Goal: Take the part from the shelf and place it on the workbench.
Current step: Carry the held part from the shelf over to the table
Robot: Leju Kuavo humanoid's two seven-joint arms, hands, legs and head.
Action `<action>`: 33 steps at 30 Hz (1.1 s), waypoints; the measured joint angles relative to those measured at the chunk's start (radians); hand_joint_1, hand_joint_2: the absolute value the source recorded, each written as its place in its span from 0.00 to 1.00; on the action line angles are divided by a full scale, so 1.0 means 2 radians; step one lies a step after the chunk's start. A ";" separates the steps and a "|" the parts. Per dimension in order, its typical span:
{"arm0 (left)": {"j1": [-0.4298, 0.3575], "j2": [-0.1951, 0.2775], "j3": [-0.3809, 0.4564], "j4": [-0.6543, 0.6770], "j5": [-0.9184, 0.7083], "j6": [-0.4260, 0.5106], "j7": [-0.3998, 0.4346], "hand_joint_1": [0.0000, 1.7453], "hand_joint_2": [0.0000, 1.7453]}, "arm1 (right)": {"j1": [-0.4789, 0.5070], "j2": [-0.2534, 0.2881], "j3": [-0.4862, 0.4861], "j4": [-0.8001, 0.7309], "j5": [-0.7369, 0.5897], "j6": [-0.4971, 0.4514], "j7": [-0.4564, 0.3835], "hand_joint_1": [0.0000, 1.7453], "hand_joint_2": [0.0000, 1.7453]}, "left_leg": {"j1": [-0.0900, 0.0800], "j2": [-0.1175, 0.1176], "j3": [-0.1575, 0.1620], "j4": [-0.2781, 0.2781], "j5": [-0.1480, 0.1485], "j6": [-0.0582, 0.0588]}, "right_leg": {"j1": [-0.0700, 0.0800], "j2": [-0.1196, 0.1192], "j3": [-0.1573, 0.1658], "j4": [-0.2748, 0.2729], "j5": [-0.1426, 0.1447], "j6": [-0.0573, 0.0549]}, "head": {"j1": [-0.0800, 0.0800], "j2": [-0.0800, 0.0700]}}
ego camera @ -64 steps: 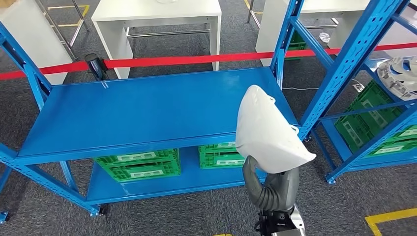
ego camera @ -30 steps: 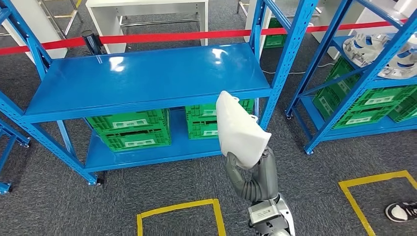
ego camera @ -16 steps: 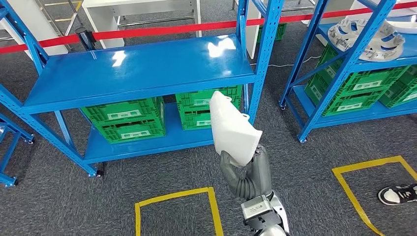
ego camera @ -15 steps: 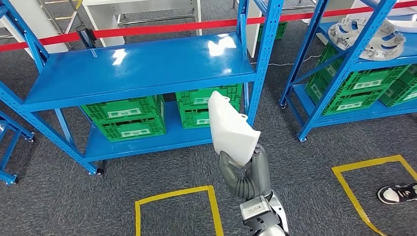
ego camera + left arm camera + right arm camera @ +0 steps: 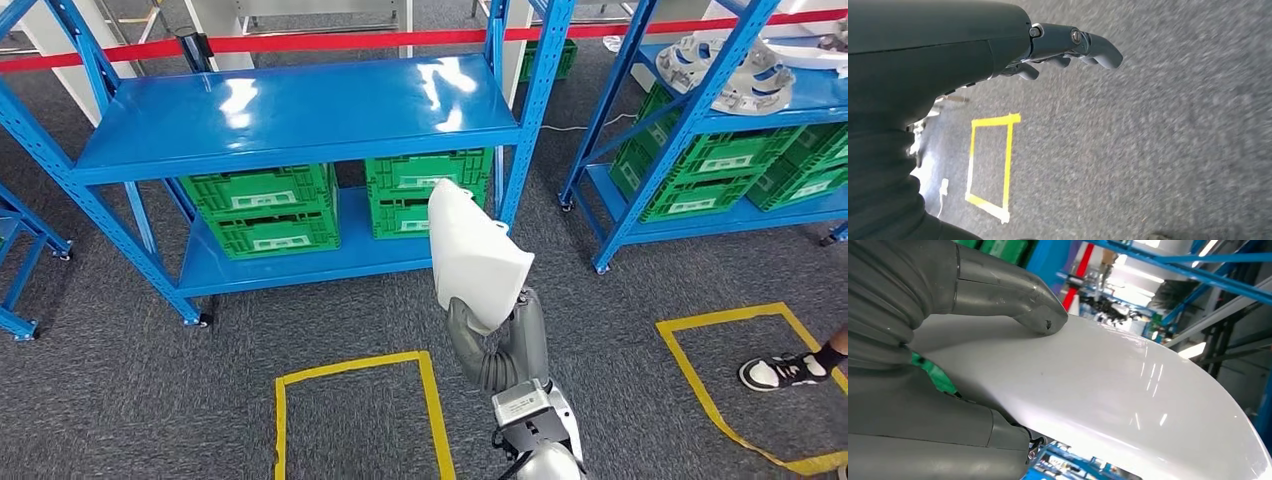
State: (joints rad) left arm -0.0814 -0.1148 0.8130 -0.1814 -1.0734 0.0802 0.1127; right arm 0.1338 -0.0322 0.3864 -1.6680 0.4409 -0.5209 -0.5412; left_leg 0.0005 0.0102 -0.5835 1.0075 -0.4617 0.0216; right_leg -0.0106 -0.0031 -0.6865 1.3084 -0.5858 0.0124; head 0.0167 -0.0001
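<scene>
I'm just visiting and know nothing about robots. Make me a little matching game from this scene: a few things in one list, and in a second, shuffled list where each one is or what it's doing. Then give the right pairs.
Things:
1. white part
2. green crates
3. left hand
4. yellow tape square

Places or states:
A. on the grey carpet floor
B. on the bottom level of the blue shelf
C. holds nothing, above the carpet
D. gripped in the right hand

Pairs: 1-D, 2-B, 3-C, 4-A
</scene>
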 joint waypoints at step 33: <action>-0.006 -0.004 0.001 0.000 -0.014 -0.010 -0.002 0.00 1.00 | -0.005 0.016 -0.011 0.037 0.019 -0.001 0.017 1.00 1.00 | 0.000 -0.001 -0.008 0.005 -0.001 -0.003 | 0.000 0.002 0.027 -0.030 0.023 -0.004 | 0.001 0.000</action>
State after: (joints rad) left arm -0.0942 -0.1234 0.8150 -0.1814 -1.1017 0.0611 0.1082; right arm 0.1248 -0.0008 0.3651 -1.5936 0.4793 -0.5221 -0.5063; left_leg 0.0007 0.0083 -0.5991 1.0182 -0.4638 0.0155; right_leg -0.0103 0.0006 -0.6327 1.2493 -0.5400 0.0049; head 0.0190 -0.0001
